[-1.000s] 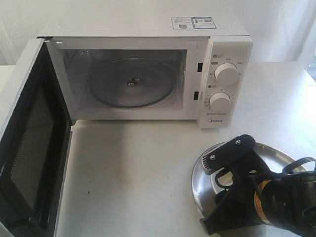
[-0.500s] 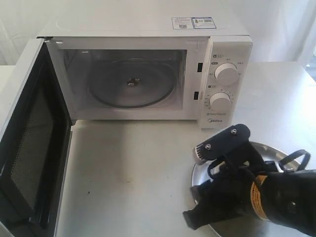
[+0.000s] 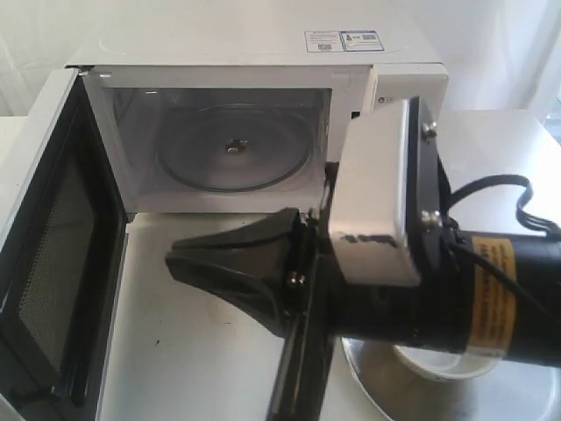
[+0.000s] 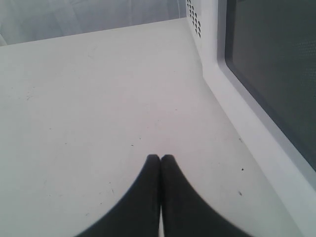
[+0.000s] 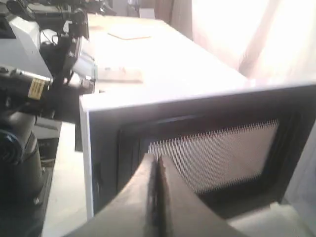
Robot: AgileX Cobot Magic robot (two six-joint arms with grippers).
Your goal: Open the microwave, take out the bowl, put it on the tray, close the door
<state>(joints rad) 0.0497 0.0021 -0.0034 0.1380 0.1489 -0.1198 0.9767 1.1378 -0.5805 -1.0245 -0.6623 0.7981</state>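
One bowl point(image 3: 436, 365) sits on the tray point(image 3: 383, 392) at the near right. Only a sliver of its white rim shows under the black body of the right arm point(image 3: 491, 298). The microwave point(image 3: 228, 48) stands at the far side, its cavity holding only the glass turntable point(image 3: 232, 153). The door point(image 3: 53, 254) is swung fully out to the left, and its free edge reaches the near left corner of the exterior view.

The right gripper point(image 3: 173, 261) hangs in front of the cavity, tips pressed together and holding nothing, pointing left at the door's meshed inner face. Bare table point(image 3: 202, 351) lies open between its tip and the door.

The left gripper point(image 4: 160, 159) is also pinched together and empty. It is high over the table on the door's outer side, near the dark window but apart from it.

The tabletop is white, with a few dark specks and faint smudges. A bright white backdrop point(image 3: 491, 44) stands behind the microwave.
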